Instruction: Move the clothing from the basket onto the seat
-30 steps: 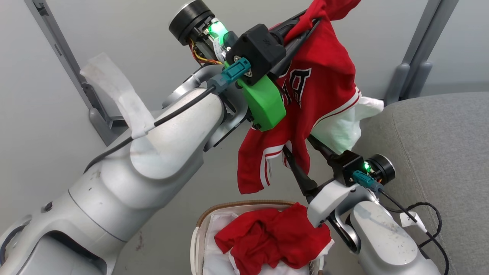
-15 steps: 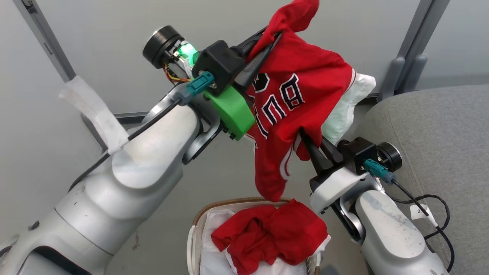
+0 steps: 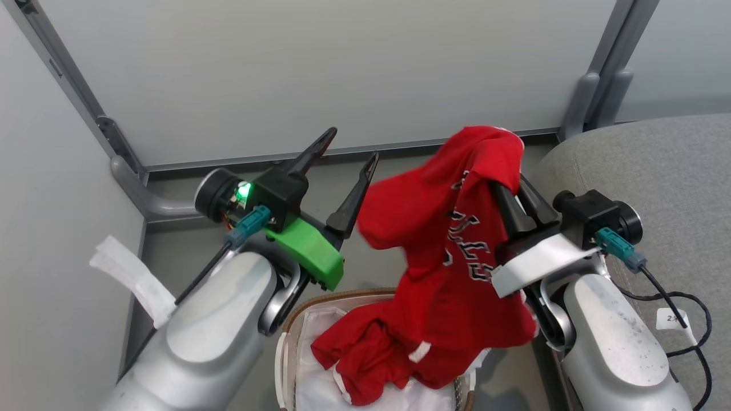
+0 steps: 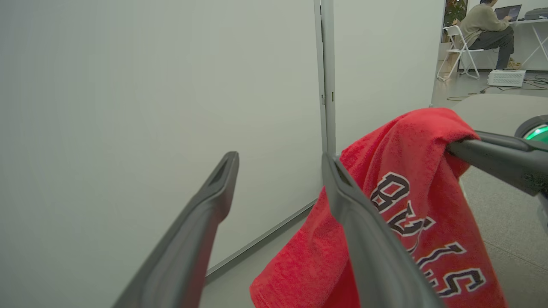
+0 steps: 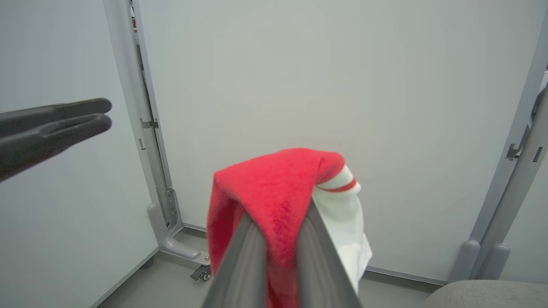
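Note:
The red jersey [image 3: 451, 251] with black-and-white letters hangs from my right gripper [image 3: 505, 185], which is shut on a bunch of it near the top. In the right wrist view the red jersey [image 5: 265, 184] is pinched between the right gripper [image 5: 278, 216] fingers, with white trim beside them. My left gripper [image 3: 349, 151] stands open and bare, left of the jersey. A second red garment [image 3: 360, 354] lies in the basket [image 3: 342, 298], and the jersey's hem droops onto it. The grey seat [image 3: 662, 165] is at the right.
Grey partition panels [image 3: 320, 74] with metal posts and feet close off the back and left. A black cable [image 3: 679, 302] with a tag lies on the seat by my right forearm. A person [image 4: 483, 21] sits at a desk far off.
My right gripper shut on the jersey, then my left gripper opened and let it go. The left arm came down and to the left. The jersey now hangs from the right gripper alone.

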Controlling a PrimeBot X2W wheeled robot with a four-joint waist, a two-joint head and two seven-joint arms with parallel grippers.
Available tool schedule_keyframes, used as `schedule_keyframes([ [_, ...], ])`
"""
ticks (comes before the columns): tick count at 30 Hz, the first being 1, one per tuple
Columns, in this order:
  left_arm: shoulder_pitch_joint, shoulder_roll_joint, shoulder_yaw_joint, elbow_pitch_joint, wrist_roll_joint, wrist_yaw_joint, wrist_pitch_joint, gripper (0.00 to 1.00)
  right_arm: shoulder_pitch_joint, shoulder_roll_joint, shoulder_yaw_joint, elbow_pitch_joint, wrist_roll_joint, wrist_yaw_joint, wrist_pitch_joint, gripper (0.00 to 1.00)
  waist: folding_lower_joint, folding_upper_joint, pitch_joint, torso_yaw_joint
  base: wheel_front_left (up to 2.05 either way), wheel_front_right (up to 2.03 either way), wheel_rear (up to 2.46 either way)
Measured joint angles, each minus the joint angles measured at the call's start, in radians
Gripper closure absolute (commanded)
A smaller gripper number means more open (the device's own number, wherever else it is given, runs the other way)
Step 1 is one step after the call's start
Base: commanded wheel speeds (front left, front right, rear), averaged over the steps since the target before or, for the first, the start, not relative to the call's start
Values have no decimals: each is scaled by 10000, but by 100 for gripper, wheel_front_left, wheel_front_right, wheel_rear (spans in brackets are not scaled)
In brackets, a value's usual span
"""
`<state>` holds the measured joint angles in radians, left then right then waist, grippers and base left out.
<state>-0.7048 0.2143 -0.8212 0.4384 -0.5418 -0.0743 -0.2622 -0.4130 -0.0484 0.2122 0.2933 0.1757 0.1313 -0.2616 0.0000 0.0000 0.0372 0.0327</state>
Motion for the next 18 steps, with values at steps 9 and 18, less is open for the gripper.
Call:
schedule_keyframes([
  [9,2256,-481,1162,-165,525,-228,-2,0,366,0,-631,-531,-86,0,-2,100,0,0,196,-92,0,0,0],
  [18,3468,-982,1827,-123,1064,-487,-2,0,539,0,-882,-719,-96,0,0,100,0,0,344,-224,0,0,0],
])
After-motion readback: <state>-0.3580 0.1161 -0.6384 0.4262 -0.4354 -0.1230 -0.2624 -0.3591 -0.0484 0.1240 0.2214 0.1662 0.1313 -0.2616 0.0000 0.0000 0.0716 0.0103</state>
